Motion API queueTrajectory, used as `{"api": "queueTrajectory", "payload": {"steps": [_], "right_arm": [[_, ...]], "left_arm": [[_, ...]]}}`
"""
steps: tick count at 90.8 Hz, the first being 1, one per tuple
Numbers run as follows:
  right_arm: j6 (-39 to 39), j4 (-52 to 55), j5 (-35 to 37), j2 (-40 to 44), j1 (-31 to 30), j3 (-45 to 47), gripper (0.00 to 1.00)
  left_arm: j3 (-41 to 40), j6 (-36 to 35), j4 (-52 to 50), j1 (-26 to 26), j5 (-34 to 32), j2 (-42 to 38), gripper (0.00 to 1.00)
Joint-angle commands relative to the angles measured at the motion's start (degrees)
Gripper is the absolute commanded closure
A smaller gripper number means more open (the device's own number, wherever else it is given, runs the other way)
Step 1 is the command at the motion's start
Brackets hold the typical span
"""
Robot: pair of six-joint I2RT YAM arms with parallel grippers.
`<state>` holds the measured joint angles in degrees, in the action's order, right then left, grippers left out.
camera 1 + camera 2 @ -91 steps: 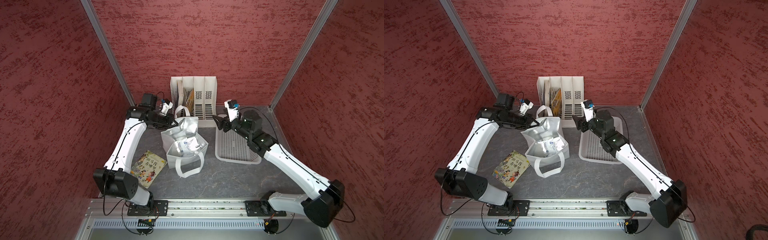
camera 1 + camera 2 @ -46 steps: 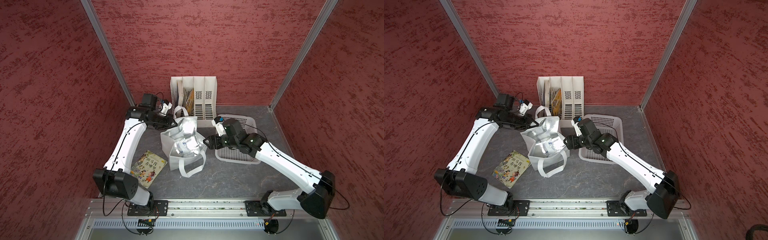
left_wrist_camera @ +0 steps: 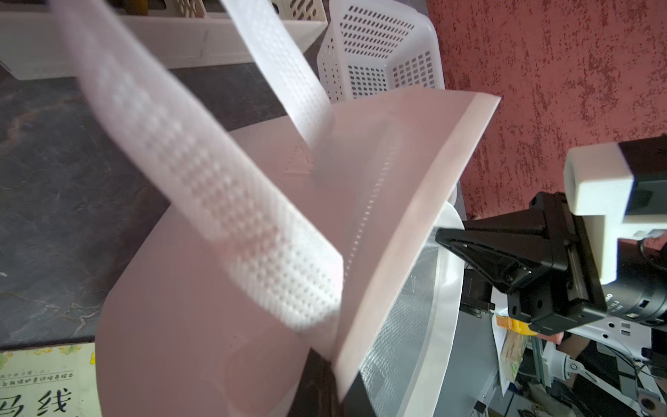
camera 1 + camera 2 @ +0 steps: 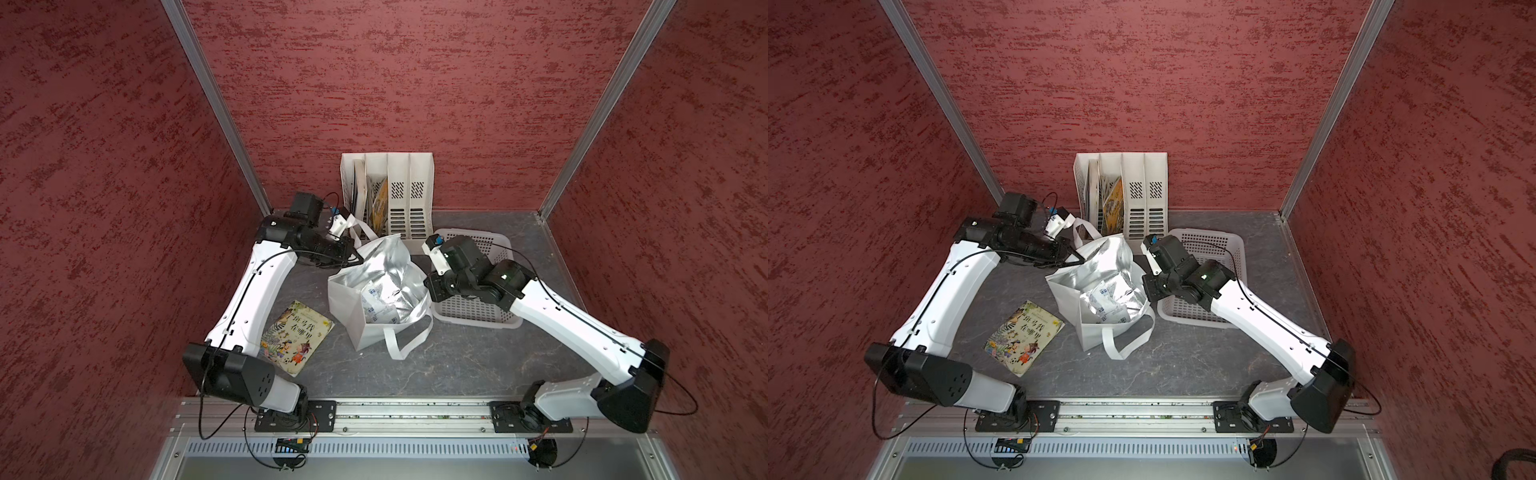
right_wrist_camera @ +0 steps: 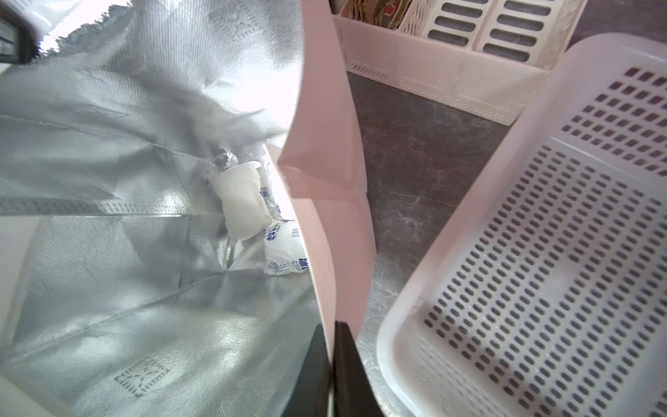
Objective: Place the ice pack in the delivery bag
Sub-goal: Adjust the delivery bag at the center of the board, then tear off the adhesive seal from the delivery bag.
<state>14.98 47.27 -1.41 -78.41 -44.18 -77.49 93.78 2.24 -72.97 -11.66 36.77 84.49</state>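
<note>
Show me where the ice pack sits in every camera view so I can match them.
In both top views: ice pack inside the delivery bag, mid-table.
Left wrist: not visible; the bag's outer flap blocks it.
Right wrist: ice pack low in the foil lining, against the bag's side wall.
Shared landmark: the perforated basket, beside the bag.

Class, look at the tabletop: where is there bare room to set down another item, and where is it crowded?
Widest bare patch: the front strip of table, bordered by the bag, the basket and the rail. A smaller one lies in the far corner beyond the basket. Crowded: the back middle, where rack, bag and basket bunch together.
</note>
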Motion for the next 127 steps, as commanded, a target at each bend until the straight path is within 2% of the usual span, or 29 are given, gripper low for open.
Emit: {"api": "queueTrajectory", "payload": {"steps": [1, 5, 11, 27, 38, 44, 51, 58, 63, 68, 76, 85, 109, 127], "right_arm": [[-3.6, 3.1, 3.1, 3.7, 0.0, 0.1, 0.91], [-4.0, 2.8, 3.0, 4.3, 0.0, 0.9, 0.87], [-4.3, 2.1, 3.5, 5.1, 0.0, 1.8, 0.76], [-7.3, -7.3, 2.5, 10.9, 0.3, 5.3, 0.47], [-10.4, -22.5, 2.6, 16.5, 1.3, 11.4, 0.28], [-12.4, -34.4, 2.0, 19.0, 2.0, 16.3, 0.04], [-14.1, -47.4, -0.9, 19.0, 4.0, 21.0, 0.02], [-15.8, -58.7, -5.8, 16.4, 6.4, 24.1, 0.01], [-18.2, -63.3, -10.8, 12.9, 7.8, 24.2, 0.02], [-20.0, -63.8, -15.4, 9.5, 9.0, 22.1, 0.02], [-22.5, -60.7, -19.4, 4.7, 10.0, 17.5, 0.02], [-26.5, -58.1, -20.1, 1.8, 10.6, 14.7, 0.06], [-29.1, -52.6, -21.0, -3.8, 12.3, 10.6, 0.29], [-30.2, -51.0, -21.8, -7.1, 12.6, 7.9, 0.37]], "left_arm": [[-1.8, -1.0, -2.6, -0.8, 1.7, -1.7, 0.99], [-2.4, -1.0, -2.6, -0.8, 1.5, -2.0, 0.99], [-2.8, -0.9, -2.7, -0.8, 0.6, -2.4, 0.95], [1.1, -4.2, -2.0, -0.9, -8.6, -6.6, 0.46], [1.1, -10.1, 6.2, -1.2, -13.5, -14.3, 0.2], [-1.6, -12.5, 14.4, -1.4, -12.8, -19.1, 0.1], [-5.7, -14.0, 24.8, -2.1, -10.7, -22.6, 0.04], [-8.5, -16.4, 33.5, -3.8, -8.8, -22.9, 0.0], [-8.9, -19.4, 35.6, -5.7, -9.0, -20.9, 0.0], [-7.1, -23.8, 33.5, -7.7, -10.4, -16.9, 0.01], [-2.5, -27.7, 28.5, -9.4, -12.0, -10.1, 0.12], [1.5, -28.3, 24.9, -9.3, -11.7, -4.2, 0.27], [11.2, -28.0, 15.9, -9.9, -11.0, 7.6, 0.41], [17.8, -28.7, 8.9, -10.0, -13.4, 13.6, 0.5]]}}
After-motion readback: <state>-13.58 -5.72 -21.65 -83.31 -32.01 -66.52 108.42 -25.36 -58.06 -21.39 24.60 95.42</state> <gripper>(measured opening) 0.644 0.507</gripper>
